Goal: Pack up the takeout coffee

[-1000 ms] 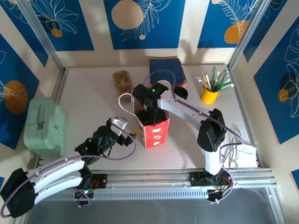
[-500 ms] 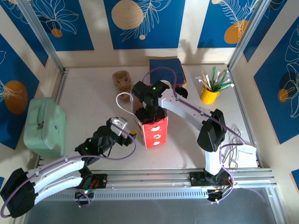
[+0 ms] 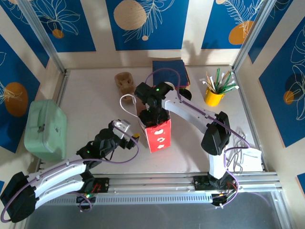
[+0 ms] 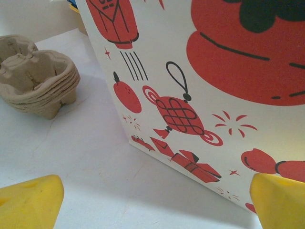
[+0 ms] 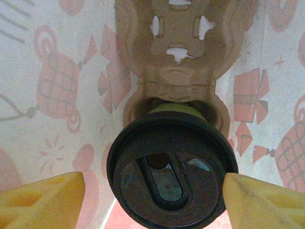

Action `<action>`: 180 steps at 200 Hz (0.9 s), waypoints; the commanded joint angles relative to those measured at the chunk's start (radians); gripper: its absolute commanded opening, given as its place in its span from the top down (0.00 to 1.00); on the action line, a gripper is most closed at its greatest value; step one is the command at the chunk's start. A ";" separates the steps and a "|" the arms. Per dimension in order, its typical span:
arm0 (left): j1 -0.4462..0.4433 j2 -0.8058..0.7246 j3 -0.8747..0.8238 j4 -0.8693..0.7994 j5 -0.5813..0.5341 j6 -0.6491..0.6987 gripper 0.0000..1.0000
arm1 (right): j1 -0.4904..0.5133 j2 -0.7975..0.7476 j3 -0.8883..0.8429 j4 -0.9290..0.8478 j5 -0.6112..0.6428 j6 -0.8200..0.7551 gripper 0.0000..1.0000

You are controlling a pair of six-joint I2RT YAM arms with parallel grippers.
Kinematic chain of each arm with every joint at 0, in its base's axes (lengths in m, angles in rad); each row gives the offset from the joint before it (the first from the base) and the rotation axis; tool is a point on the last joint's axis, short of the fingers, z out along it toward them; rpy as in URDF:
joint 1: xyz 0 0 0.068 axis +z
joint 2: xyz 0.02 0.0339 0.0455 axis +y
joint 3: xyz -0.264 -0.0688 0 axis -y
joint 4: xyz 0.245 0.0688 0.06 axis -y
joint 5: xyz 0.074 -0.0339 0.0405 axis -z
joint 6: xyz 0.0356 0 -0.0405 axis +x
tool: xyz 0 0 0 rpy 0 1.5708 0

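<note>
- The left arm lies low, stretched from 7 o'clock toward the table's middle. The left gripper (image 3: 125, 130) sits just beside the 9 o'clock face of the red-and-white printed paper bag (image 3: 158, 136).
- Its wrist camera adds that its yellow fingertips (image 4: 29, 202) are spread wide with nothing between them, facing the bag's printed wall. A stack of brown moulded-pulp carriers (image 4: 38, 78) stands at 10 o'clock.
- The right arm arcs from 5 o'clock with its elbow raised and its wrist bent down into the bag's open top, where the right gripper (image 3: 152, 114) is.
- Its wrist camera looks inside the bag. The takeout coffee (image 5: 171, 176), a lime-green paper cup with a round black plastic lid, sits in a pocket of a brown pulp tray (image 5: 177, 62). The yellow fingers are parted above the lid and hold nothing.
</note>
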 commanded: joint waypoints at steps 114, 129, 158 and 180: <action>-0.009 -0.008 -0.006 0.011 -0.020 0.015 0.00 | 0.006 0.041 0.007 -0.066 0.073 -0.002 0.27; -0.009 -0.007 -0.007 0.014 -0.020 0.014 0.00 | 0.011 0.050 0.019 -0.081 0.075 -0.003 0.27; -0.009 -0.004 -0.006 0.013 -0.020 0.014 0.00 | 0.016 0.027 0.013 -0.056 0.048 -0.005 0.27; -0.010 -0.005 -0.006 0.013 -0.020 0.012 0.00 | 0.015 0.025 0.029 -0.070 0.052 -0.011 0.27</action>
